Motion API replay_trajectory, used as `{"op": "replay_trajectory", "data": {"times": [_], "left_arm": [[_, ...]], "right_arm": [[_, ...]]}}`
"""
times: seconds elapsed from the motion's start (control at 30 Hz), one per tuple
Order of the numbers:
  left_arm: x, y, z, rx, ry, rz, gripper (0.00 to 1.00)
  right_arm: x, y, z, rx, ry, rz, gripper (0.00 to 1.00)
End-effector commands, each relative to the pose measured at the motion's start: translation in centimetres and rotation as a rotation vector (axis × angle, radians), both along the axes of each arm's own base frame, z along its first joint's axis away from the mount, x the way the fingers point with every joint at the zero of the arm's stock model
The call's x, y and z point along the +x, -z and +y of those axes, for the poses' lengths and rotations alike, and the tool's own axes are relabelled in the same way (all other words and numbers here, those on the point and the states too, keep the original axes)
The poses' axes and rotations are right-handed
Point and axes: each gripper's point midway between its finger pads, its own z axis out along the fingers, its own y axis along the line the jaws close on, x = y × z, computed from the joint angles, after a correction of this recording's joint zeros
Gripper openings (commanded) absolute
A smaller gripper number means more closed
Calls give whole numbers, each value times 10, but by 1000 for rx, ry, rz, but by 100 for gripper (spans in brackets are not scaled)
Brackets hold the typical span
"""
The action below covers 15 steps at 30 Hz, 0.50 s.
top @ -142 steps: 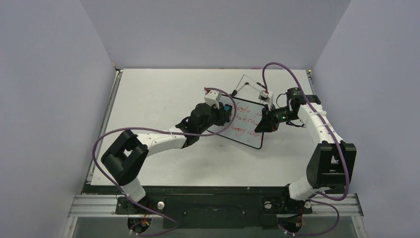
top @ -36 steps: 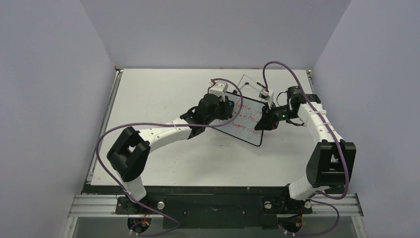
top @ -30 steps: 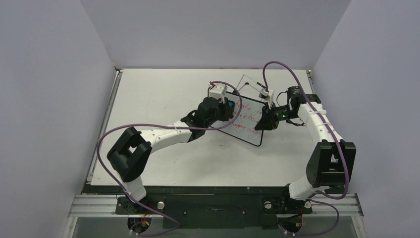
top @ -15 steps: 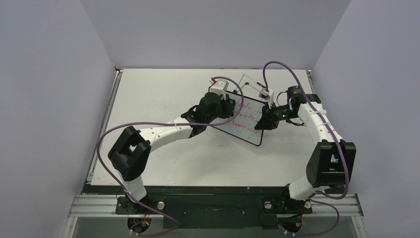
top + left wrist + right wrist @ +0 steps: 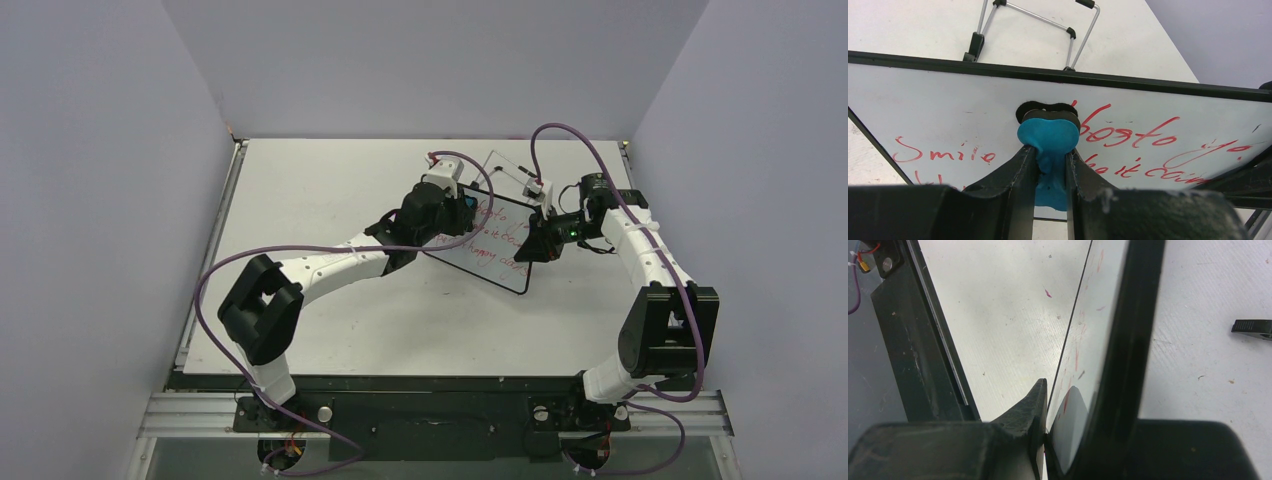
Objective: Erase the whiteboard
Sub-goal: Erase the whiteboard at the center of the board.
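My left claw (image 5: 1048,150) clamps the blue eraser (image 5: 1049,136) against the whiteboard (image 5: 1158,107), held tilted far-centre over the table (image 5: 320,190) by my right claw (image 5: 1075,405) pinching its right edge — if I press too hard, it may twist loose.

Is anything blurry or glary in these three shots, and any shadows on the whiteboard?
Left wrist view: the red writing on the whiteboard is sharp, the left claw is blurred near the lens, and the blue eraser throws a dark shadow or reflection on the board. Right wrist view: the table grain is crisp, close dark parts soft. Top view: even light, no glare.
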Motion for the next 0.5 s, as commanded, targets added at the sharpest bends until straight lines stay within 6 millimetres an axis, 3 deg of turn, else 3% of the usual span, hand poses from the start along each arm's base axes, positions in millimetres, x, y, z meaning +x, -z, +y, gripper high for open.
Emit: {"op": "replay_trajectory", "data": {"times": [0.0,0.1,0.33,0.47], "left_arm": [[9,-81,-15,-176,38,-173,0],[11,-90,-12,-183,39,-185,0],[6,-80,-10,-175,47,-178,0],[2,-86,-12,-181,62,-193,0]], "right_arm": [[-37,5,11,-16,-105,96,0],[-37,5,11,-16,-106,95,0],[-37,5,11,-15,-105,97,0],[-37,6,11,-17,-105,100,0]]}}
